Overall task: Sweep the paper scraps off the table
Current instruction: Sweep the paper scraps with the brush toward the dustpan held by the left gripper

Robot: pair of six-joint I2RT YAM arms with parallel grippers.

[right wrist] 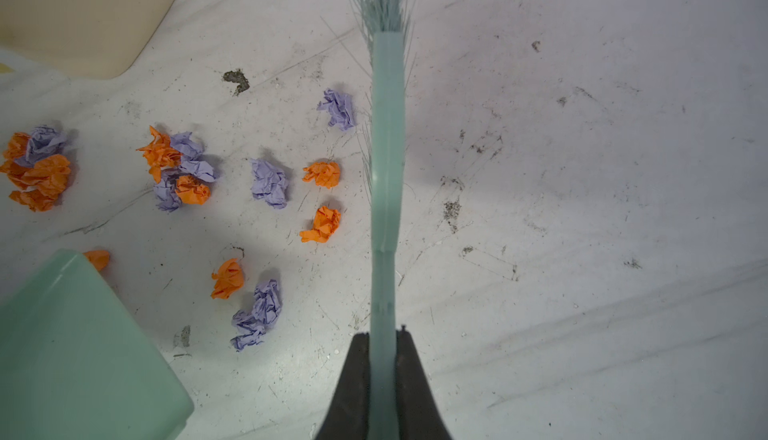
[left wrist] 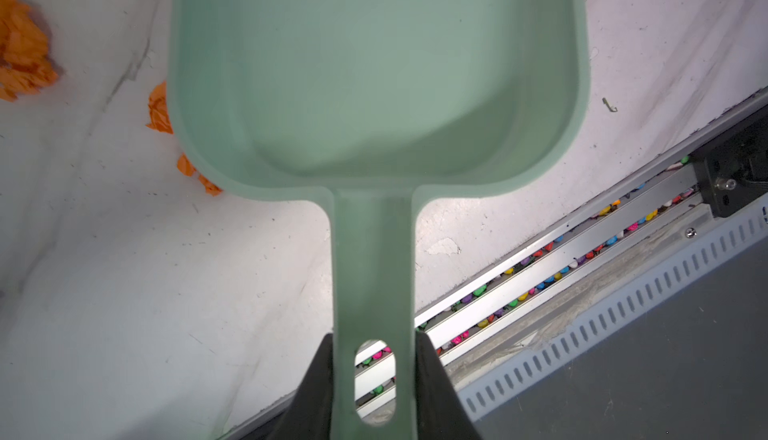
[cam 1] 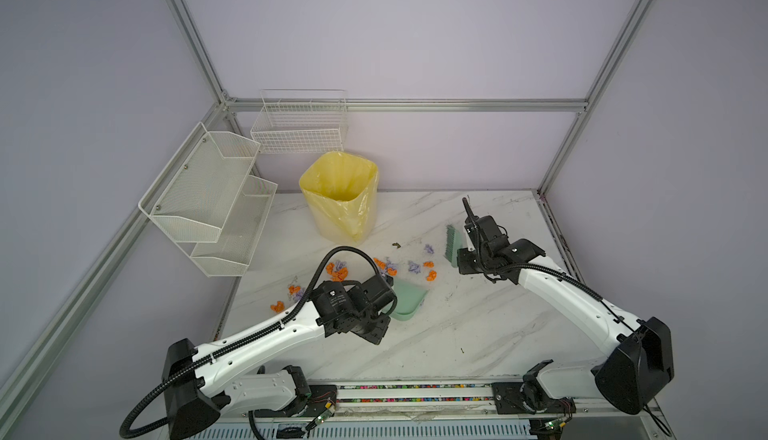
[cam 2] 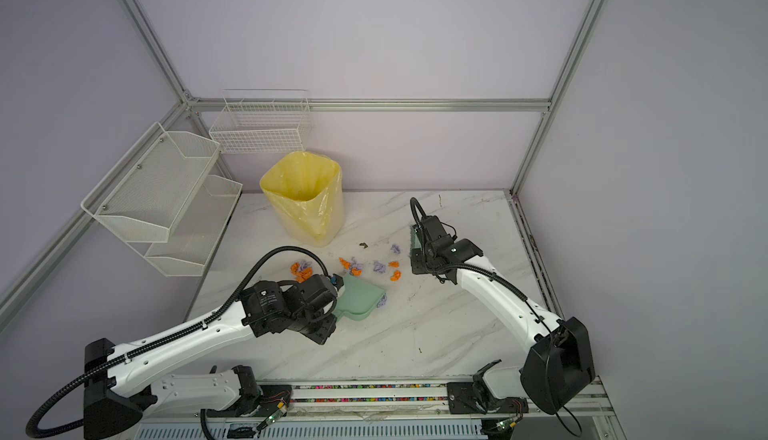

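The left end effector (left wrist: 374, 334) is clenched on the handle of the green dustpan (left wrist: 374, 64), which sits just below the centre of both top views. The right end effector (right wrist: 382, 334) is clenched on the handle of the green brush (right wrist: 386, 147), which is held at centre right of both top views with its bristles toward the left of the frame. The paper scraps (cam 1: 384, 267), orange and lilac, lie scattered on the bench (cam 1: 478, 334) at frame centre, below the yellow-lined bin (cam 1: 338, 197) and left of the brush, with several just beside the dustpan's rim.
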